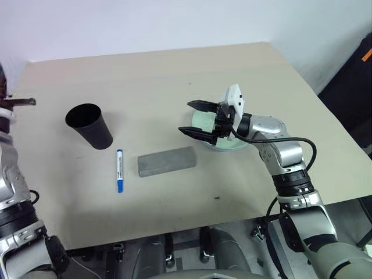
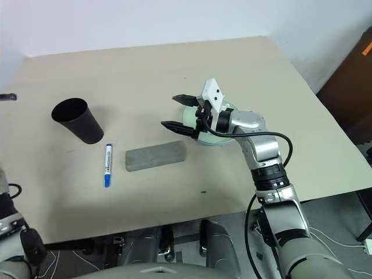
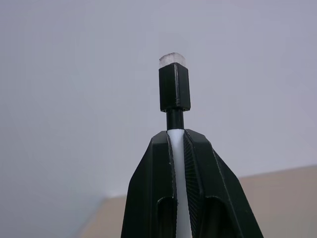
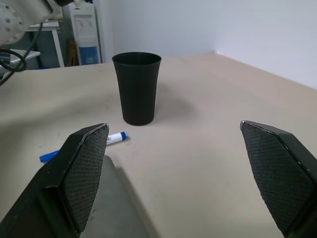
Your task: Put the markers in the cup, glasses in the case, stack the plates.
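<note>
My left gripper (image 3: 178,136) is shut on the black-capped marker (image 3: 174,89), whose cap sticks out past the fingertips; it is raised at the table's far left (image 1: 20,102), left of the black cup (image 1: 88,125). The blue-capped marker (image 1: 120,170) lies flat between the cup and the closed grey case (image 1: 167,161). My right gripper (image 1: 195,119) hangs open, pointing left, over a mint green plate (image 1: 203,122) with a light blue rim (image 1: 232,146) under it; the arm hides much of the plates. In the right wrist view the cup (image 4: 137,89) stands ahead. The glasses are out of view.
The beige table (image 1: 174,75) ends at a pale wall at the back, and its front edge (image 1: 192,224) runs close to me. A dark object (image 1: 354,87) stands beyond the right edge.
</note>
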Motion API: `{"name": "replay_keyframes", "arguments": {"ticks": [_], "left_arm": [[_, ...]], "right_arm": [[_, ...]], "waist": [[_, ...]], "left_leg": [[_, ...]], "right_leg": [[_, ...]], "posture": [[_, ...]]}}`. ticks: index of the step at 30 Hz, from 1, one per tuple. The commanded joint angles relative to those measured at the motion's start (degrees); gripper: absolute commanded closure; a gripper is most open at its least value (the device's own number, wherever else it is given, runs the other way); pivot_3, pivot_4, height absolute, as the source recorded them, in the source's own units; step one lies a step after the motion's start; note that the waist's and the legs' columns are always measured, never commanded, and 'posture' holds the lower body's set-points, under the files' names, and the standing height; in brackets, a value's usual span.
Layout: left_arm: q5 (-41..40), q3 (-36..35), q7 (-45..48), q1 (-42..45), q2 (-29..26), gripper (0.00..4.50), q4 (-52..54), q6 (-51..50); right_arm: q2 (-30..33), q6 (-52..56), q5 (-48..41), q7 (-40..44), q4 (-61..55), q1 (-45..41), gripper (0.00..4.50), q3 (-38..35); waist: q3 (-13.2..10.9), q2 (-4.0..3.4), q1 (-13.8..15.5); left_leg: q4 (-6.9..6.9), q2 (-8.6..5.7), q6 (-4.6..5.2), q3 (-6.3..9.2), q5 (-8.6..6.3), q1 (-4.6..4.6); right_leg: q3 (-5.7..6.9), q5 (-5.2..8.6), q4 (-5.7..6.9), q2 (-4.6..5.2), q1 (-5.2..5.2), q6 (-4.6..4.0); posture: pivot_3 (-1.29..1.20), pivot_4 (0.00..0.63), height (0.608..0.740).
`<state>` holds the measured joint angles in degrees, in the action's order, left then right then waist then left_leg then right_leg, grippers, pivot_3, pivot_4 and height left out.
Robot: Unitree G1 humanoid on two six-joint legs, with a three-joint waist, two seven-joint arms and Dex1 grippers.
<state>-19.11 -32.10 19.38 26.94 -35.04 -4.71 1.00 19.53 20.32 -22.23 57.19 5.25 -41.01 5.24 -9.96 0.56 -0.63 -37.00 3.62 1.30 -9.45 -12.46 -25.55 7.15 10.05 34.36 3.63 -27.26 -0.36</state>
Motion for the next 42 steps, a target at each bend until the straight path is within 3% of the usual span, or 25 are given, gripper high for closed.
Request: {"name": "replay_keyframes", "arguments": {"ticks": [1,13,42], "left_arm": [[-3.54,2.18,5.33,1.55,0.62,4.48,-0.59,2.52],[-6.93,5.39,12.61,0.17,2.49,4.48,-4.08,2.01],[-6.23,7.14,12.2,-5.93,3.7,4.48,-4.87,0.72]], "right_arm": [[1.01,0.16,-1.35,-0.42,-3.38,-0.76,0.0,-1.8],[3.26,1.59,-1.27,-2.82,-6.85,1.27,0.0,-2.27],[5.11,0.69,-0.79,-4.71,-7.79,2.15,0.0,-2.58]], "waist": [[0.0,0.0,-0.12],[-0.01,0.01,-0.12],[-0.01,0.02,-0.1]], "left_leg": [[-0.03,0.0,0.01,0.0,0.0,0.01],[-0.22,0.06,0.01,-0.01,0.03,0.15],[-0.26,0.06,0.01,0.02,0.03,0.16]], "right_leg": [[0.01,-0.03,0.01,-0.02,0.02,0.06],[0.0,0.06,0.23,-0.12,0.09,0.33],[-0.02,0.09,0.27,-0.1,0.09,0.29]], "posture": [[0.0,0.15,0.74],[0.0,0.15,0.74],[0.0,0.15,0.74]]}}
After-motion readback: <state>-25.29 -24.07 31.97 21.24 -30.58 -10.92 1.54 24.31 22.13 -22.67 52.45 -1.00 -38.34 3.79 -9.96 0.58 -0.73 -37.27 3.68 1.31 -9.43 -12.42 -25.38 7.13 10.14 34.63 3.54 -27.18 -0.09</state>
